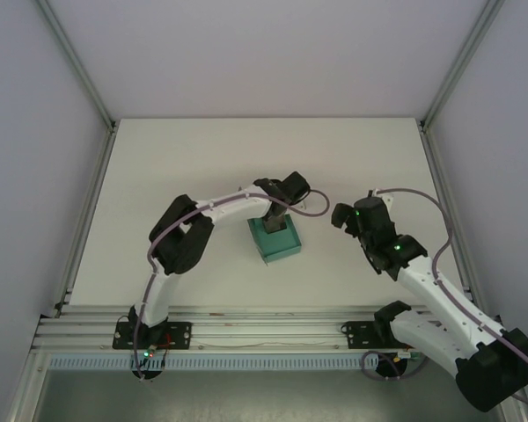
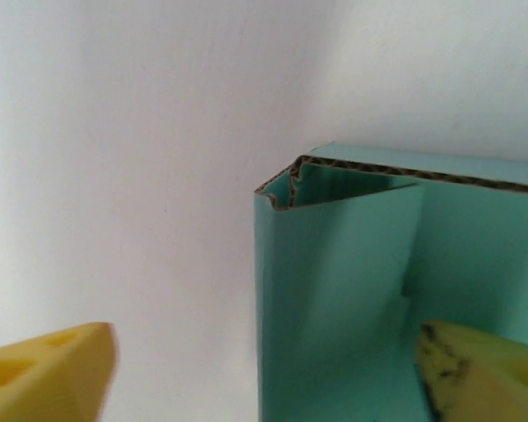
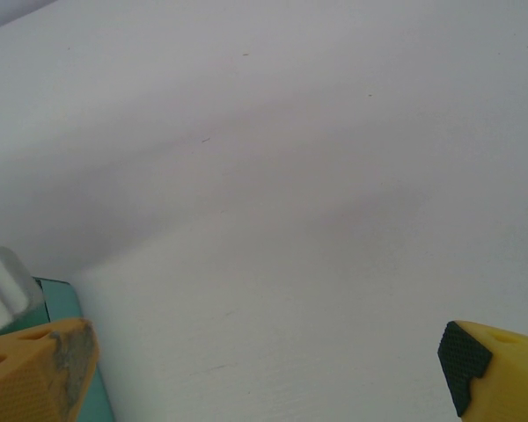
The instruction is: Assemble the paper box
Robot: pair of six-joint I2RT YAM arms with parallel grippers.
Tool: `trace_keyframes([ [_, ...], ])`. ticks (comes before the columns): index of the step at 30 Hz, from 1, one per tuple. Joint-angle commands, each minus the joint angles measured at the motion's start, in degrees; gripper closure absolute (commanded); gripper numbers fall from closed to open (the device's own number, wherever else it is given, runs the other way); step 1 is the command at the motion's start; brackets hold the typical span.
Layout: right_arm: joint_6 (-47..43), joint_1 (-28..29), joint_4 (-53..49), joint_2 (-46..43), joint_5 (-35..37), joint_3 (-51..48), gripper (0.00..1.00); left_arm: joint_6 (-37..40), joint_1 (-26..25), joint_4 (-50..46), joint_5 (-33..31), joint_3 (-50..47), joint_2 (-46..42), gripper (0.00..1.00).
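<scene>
Only one paper box point(image 1: 275, 239) is on the white table point(image 1: 185, 167), and it sits right under the left gripper point(image 1: 275, 227), its open top facing up. There are two arms, each with one gripper of two yellow fingers.

Seen from the left wrist, the left gripper point(image 2: 264, 374) has its two fingers point(image 2: 53, 369) spread wide apart, one on each side of a box wall. One fingertip is outside the box, well clear of the wall, with bare table between them. The other is inside the box, over its teal floor. A corner of the box stands ahead of the fingertips, showing the brown corrugated edge and a folded inner flap. Neither finger presses on the wall.

The right gripper point(image 1: 341, 214) is off to the right of the box, apart from it, and points down at the table. At the right wrist, the right gripper point(image 3: 264, 369) also has its two fingers point(image 3: 497, 365) fully apart, with only table surface between them. A sliver of the teal box point(image 3: 66, 303) shows just behind one of these fingertips.
</scene>
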Motion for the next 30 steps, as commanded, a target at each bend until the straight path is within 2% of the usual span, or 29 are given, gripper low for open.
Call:
trace_keyframes([
  [1,-1.6,-0.3,0.1,-1.0,-1.3,-0.8,0.00,1.3,0.0,-1.3,4.9,-0.3,-5.5,0.00],
  [5,-2.5,-0.3,0.0,-1.1,-2.0,-0.2,0.00,1.7,0.4,1.4,6.8,-1.7,-9.3,0.00],
  [8,-4.3,-0.3,1.1,-1.0,-3.1,-0.1,0.00,-0.9,1.4,3.7,6.7,-2.7,-10.6,0.00],
  [11,-13.9,-0.3,6.0,0.5,-11.3,-0.3,0.00,-6.4,3.5,6.7,6.4,-4.0,-14.8,0.00],
  [15,-30.1,-0.4,11.4,7.1,-21.2,2.2,0.00,-20.3,8.2,11.6,10.7,-7.3,-24.3,0.00],
  [18,-39.8,-0.3,13.1,15.2,-26.5,7.4,0.03,-30.7,12.9,16.6,13.8,-13.7,-32.8,0.00],
  [21,-50.2,-0.1,9.2,26.7,-33.3,16.5,0.10,-39.5,18.5,20.7,16.2,-22.5,-40.2,0.00],
  [24,-70.6,1.2,-1.3,37.5,-40.8,26.4,0.15,-45.1,23.5,24.3,18.4,-32.3,-45.5,0.00],
  [26,-78.6,2.6,-8.4,44.1,-41.5,34.0,0.17,-47.5,25.8,25.4,18.5,-37.3,-47.4,0.00],
  [30,-86.6,4.2,-18.8,55.1,-40.2,47.4,0.24,-49.6,28.4,25.0,20.1,-42.8,-48.7,0.00],
])
